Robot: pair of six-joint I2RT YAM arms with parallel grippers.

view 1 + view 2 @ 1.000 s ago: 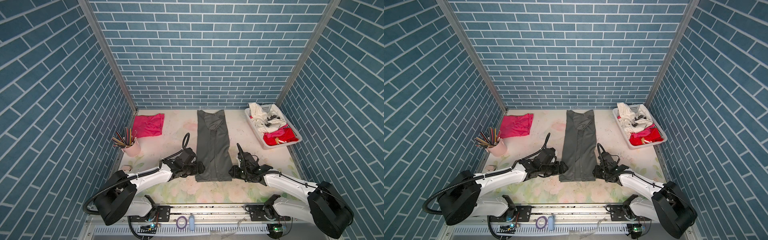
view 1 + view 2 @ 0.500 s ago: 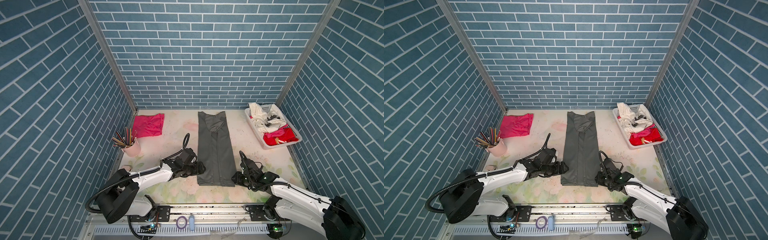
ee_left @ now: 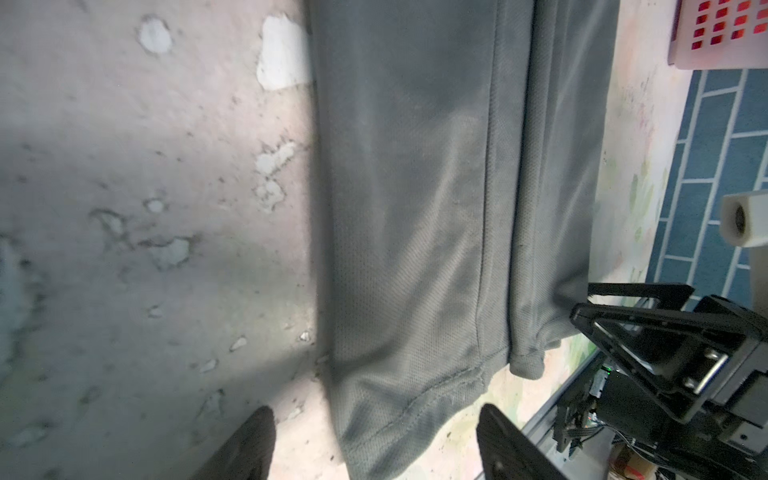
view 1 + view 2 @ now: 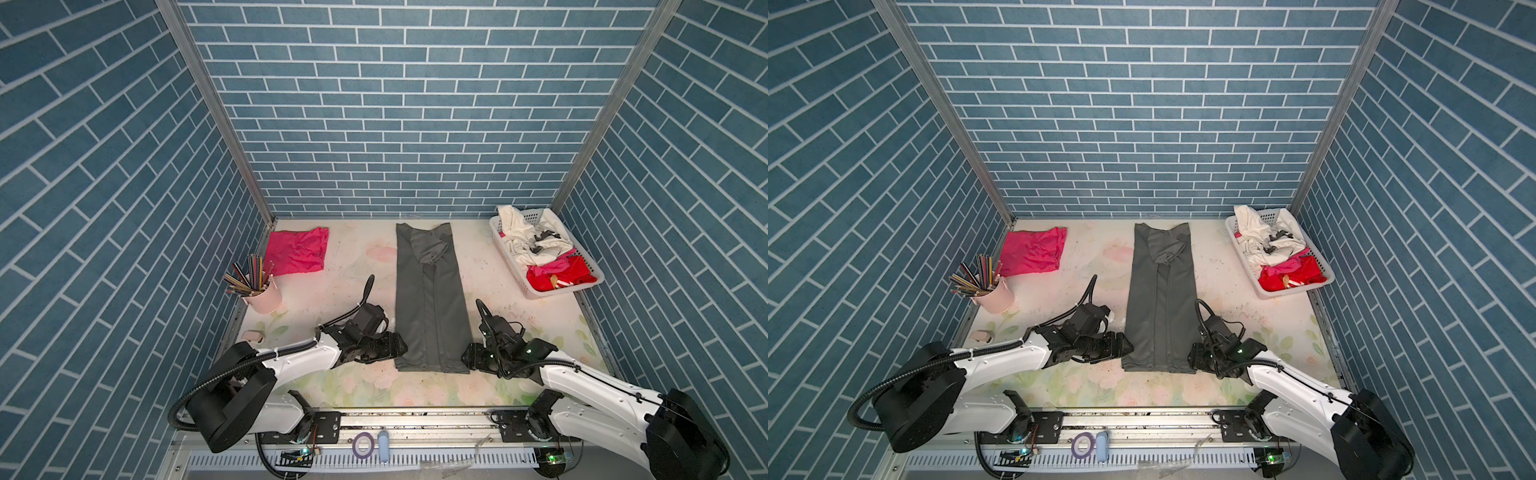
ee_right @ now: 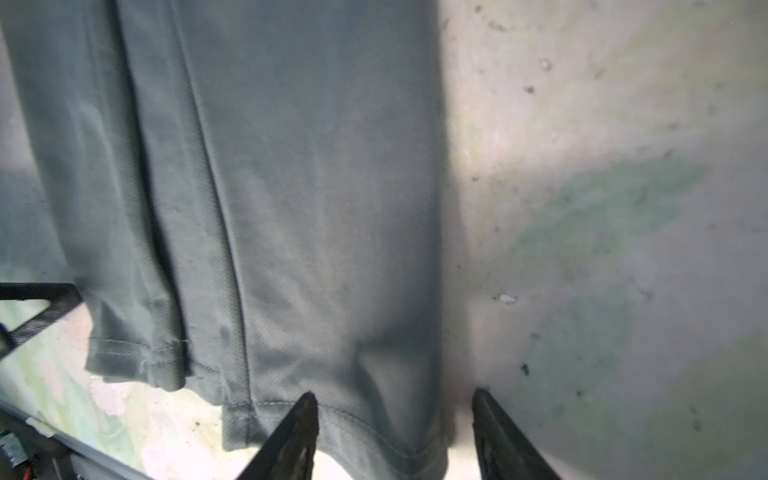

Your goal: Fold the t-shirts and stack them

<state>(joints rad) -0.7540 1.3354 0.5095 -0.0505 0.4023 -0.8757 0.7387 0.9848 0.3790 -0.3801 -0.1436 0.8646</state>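
Dark grey t-shirt (image 4: 430, 307); hot pink t-shirt (image 4: 297, 251); white perforated basket (image 4: 557, 291); blue brick-patterned walls (image 4: 395, 104).

Brick walls (image 4: 399, 124) close in the desk (image 4: 357, 257) on three sides. Grey shirt (image 4: 428, 299) lies flat down the middle. Bare lane to its left, as far as the pink shirt (image 4: 297, 251) and the pencil cup (image 4: 262, 293) by the left wall; the pencils stick up. Bare lane to its right, as far as the basket (image 4: 548, 291) in the far right corner, heaped with clothes. Near strip below the hem is bare. Left tool (image 4: 401, 345) and right tool (image 4: 467, 360) sit low at the shirt's near corners.
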